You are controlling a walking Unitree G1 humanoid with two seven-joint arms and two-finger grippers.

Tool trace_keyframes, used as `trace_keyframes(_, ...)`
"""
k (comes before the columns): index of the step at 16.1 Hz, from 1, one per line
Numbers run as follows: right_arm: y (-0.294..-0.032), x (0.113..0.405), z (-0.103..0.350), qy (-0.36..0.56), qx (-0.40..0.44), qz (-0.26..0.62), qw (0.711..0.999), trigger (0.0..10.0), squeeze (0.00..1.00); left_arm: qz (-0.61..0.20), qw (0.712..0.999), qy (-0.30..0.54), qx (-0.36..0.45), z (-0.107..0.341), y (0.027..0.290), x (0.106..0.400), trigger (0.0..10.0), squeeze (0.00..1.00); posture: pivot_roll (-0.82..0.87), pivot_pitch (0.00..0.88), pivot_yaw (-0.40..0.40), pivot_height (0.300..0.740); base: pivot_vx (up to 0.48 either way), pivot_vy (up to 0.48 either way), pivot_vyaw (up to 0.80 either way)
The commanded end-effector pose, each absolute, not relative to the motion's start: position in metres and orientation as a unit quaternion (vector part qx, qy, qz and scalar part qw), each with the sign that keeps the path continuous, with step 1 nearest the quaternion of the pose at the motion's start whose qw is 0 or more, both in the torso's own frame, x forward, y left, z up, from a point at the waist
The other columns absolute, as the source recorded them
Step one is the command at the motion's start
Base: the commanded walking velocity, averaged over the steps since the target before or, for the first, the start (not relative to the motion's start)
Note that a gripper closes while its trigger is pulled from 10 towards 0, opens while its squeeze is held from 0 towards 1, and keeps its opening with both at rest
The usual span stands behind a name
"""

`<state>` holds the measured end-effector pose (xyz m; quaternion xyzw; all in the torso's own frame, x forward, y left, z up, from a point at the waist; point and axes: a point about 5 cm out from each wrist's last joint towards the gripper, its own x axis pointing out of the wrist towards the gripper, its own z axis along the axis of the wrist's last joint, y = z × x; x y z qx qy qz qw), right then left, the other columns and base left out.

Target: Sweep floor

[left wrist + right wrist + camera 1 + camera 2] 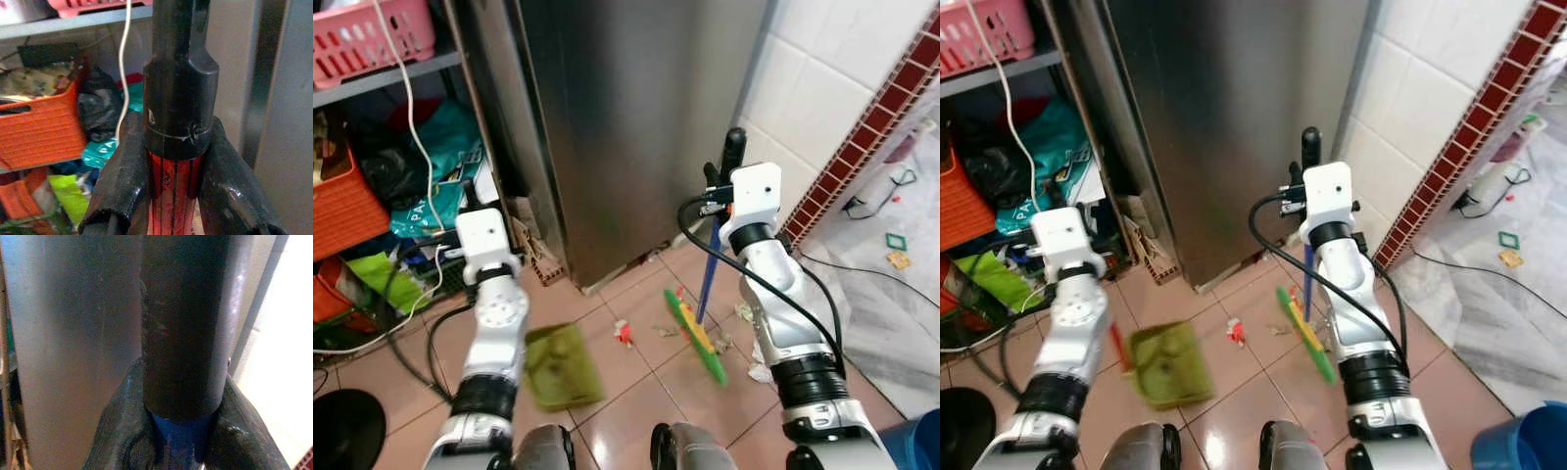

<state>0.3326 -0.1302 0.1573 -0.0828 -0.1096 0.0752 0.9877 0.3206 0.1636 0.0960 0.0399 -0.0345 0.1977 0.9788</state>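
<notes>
My right gripper (183, 431) is shut on the broom's blue handle (710, 264), just below its black top grip (733, 149). The broom's green and yellow head (697, 339) rests tilted on the tan floor tiles in front of the fridge. My left gripper (173, 169) is shut on the dustpan's red handle, under its black end cap (178, 73). The green dustpan (564, 365) lies low at the floor by my left arm. A small red scrap (624, 333) and pale paper bits (744, 313) lie on the tiles around the broom head.
A tall steel fridge (636, 117) stands straight ahead. A shelf to the left carries a pink basket (372, 39), an orange crate (342, 211), bags and cables. A white tiled wall (822, 69) stands on the right, a blue bin (915, 441) at the lower right.
</notes>
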Motion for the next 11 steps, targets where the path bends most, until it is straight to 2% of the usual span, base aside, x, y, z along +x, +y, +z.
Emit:
trace_keyframes(1,-0.128,0.333,0.157,-0.105,-0.070,0.075,0.989,10.0,0.00,0.189,0.978,-0.071,0.043,0.107,0.158,0.328,10.0,0.00,-0.05,0.128,-0.006,0.740,0.000,0.000,0.00)
trace_keyframes(6,-0.115,0.329,0.148,-0.078,-0.044,0.107,0.990,10.0,0.00,0.188,0.979,-0.061,0.044,0.096,0.149,0.330,10.0,0.00,-0.07,0.136,-0.011,0.740,0.000,0.000,0.00)
trace_keyframes(11,-0.104,0.324,0.149,-0.028,0.065,0.194,0.978,10.0,0.00,0.177,0.982,-0.058,0.029,0.091,0.143,0.332,10.0,0.00,-0.08,0.139,-0.016,0.740,0.000,0.000,0.00)
